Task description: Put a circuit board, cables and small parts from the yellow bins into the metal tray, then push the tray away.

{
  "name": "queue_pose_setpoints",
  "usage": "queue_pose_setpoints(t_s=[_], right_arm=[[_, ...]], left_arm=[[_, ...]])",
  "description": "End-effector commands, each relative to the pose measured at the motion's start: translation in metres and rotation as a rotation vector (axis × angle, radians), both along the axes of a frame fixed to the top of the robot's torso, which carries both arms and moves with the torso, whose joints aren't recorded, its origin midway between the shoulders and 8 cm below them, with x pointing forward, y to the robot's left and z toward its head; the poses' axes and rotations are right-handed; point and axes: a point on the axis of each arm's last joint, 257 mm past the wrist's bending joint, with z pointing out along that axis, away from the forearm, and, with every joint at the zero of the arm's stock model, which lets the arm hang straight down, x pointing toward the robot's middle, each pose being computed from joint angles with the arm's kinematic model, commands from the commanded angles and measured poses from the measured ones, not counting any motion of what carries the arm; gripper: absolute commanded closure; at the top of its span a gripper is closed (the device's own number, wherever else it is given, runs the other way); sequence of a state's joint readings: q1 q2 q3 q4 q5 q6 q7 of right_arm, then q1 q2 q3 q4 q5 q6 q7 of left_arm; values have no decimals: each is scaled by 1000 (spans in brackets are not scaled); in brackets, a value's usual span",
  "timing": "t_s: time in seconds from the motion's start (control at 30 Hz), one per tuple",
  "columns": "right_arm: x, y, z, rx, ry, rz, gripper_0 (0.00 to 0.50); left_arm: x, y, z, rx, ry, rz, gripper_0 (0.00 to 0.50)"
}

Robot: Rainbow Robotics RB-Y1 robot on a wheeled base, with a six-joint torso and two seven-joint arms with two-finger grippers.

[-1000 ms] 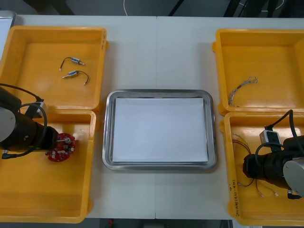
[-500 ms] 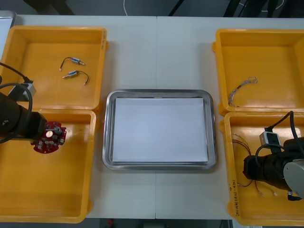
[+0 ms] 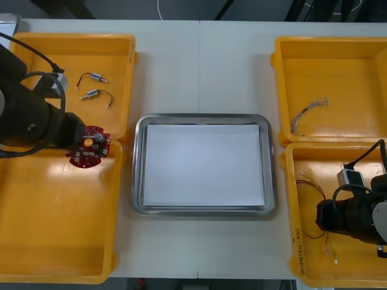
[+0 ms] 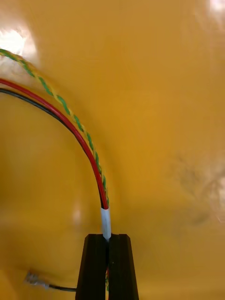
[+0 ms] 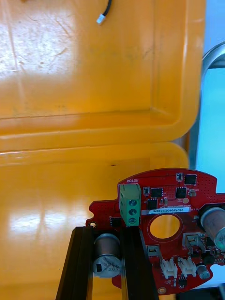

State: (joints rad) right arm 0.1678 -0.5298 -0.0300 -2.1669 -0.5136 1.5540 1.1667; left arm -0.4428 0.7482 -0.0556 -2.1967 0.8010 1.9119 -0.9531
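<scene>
Front: my left claw (image 3: 77,143) holds the circuit board (image 3: 89,150) beside the rim shared by the left yellow bins (image 3: 118,142).
Right wrist: right claw (image 4: 108,241) pinches the limp cable (image 4: 89,150) by its sleeve (image 4: 106,222).
Left wrist: stiff, fragile board, and I grip one capacitor (image 5: 107,255).

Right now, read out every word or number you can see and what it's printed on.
"MOTOR": white print on the red circuit board, by its green terminal block, held in the left claw.
Code line under the board's chips: too small to read.
Capacitor marking inside that claw: blurred.
Print on the near right yellow bin rim: too small.
Cables in the right claw: no text.
</scene>
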Motion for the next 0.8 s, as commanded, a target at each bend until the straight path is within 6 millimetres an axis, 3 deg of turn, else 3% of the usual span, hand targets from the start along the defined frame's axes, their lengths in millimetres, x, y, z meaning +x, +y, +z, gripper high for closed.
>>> queue_pose_setpoints(t_s=[0.03,0.27,0.37,0.57,0.8], right_arm=[[-10,-8,38,33,-19,-11,500],[-31,-16,84,37,18,22,500],[-19,-17,110,38,-45,43,500],[1,-27,158,28,-176,53,500],[2,-42,179,-16,-197,81,500]], left_arm=[[2,-58,15,-95,-19,45,498],[-7,-107,7,-140,17,20,498],[-16,-117,-7,-131,45,25,497],[-28,-130,-39,-80,80,57,497],[-28,-135,-68,-36,117,83,498]])
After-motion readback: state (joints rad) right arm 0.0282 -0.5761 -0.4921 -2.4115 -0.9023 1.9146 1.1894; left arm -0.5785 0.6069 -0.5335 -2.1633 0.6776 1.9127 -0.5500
